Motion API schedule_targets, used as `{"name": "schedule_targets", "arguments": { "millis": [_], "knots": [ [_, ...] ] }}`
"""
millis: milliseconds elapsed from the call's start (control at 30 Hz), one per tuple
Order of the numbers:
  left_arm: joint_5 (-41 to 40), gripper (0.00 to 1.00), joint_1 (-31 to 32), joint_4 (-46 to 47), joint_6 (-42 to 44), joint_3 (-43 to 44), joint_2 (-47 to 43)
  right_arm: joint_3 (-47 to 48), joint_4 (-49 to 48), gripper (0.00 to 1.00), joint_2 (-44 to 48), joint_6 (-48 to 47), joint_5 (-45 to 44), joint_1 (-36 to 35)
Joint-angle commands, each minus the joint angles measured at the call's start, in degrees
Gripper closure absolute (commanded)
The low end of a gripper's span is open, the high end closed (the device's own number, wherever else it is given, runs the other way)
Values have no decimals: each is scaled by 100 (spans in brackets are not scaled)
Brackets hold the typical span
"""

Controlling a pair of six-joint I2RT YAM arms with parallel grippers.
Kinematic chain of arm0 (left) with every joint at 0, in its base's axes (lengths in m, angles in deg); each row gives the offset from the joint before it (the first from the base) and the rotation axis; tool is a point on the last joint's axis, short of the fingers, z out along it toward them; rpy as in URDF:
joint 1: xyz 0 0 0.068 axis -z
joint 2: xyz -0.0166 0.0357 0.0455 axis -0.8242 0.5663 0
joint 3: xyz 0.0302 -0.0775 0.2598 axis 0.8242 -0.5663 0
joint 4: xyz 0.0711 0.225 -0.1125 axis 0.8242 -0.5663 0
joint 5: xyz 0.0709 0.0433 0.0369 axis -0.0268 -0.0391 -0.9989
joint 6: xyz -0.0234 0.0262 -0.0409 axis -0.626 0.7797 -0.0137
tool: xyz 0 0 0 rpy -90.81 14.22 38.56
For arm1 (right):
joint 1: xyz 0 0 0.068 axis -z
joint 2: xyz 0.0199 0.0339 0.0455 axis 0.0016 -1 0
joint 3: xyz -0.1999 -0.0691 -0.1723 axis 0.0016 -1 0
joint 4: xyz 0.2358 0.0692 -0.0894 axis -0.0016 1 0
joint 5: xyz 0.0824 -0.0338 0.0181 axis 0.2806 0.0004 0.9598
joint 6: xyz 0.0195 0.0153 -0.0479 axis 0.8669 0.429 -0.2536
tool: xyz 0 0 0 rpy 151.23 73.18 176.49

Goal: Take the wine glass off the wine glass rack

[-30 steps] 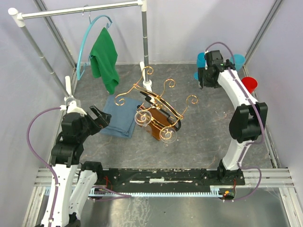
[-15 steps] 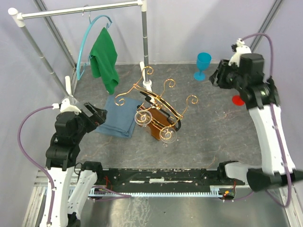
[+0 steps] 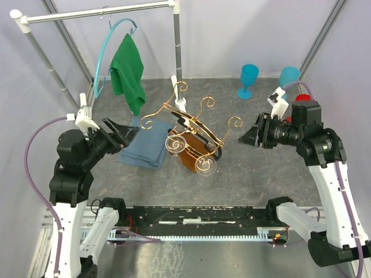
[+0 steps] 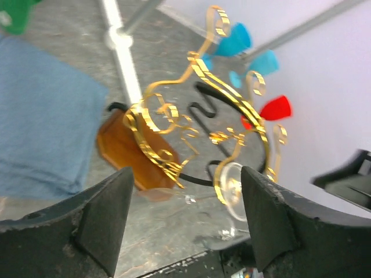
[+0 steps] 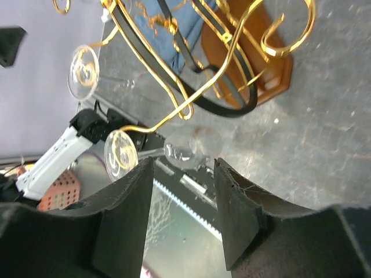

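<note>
The wine glass rack [image 3: 194,121] is a gold wire frame with scroll ends on a brown wooden base [image 3: 186,155], mid-table. Two clear wine glasses hang from it upside down, one at the left [image 3: 175,143] and one at the front [image 3: 206,165]. My left gripper [image 3: 124,130] is open and empty, left of the rack, pointing at it. My right gripper [image 3: 250,134] is open and empty, right of the rack. The left wrist view shows the rack [image 4: 200,98] and a glass foot [image 4: 233,184] beyond the open gripper [image 4: 182,223]. The right wrist view shows a glass [image 5: 188,152] just ahead of the open gripper [image 5: 182,200].
A folded blue cloth [image 3: 145,146] lies left of the rack. A green cloth [image 3: 128,69] hangs from a turquoise hanger on the white-and-grey clothes rail [image 3: 98,13] at the back left. Two blue goblets [image 3: 249,78] and a red cup [image 3: 301,97] stand at the back right.
My right arm has swung from the back right corner down and left, so its gripper now faces the rack. My left gripper has risen and turned toward the rack.
</note>
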Motion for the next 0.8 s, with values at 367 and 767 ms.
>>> {"name": "schedule_targets", "arguments": {
  "millis": [367, 767],
  "knots": [
    [1973, 55, 842, 1092, -754, -36, 772, -452, -663, 49, 235, 519, 700, -228],
    [218, 44, 2410, 545, -530, 53, 1507, -519, -892, 49, 201, 605, 562, -415]
  ]
}}
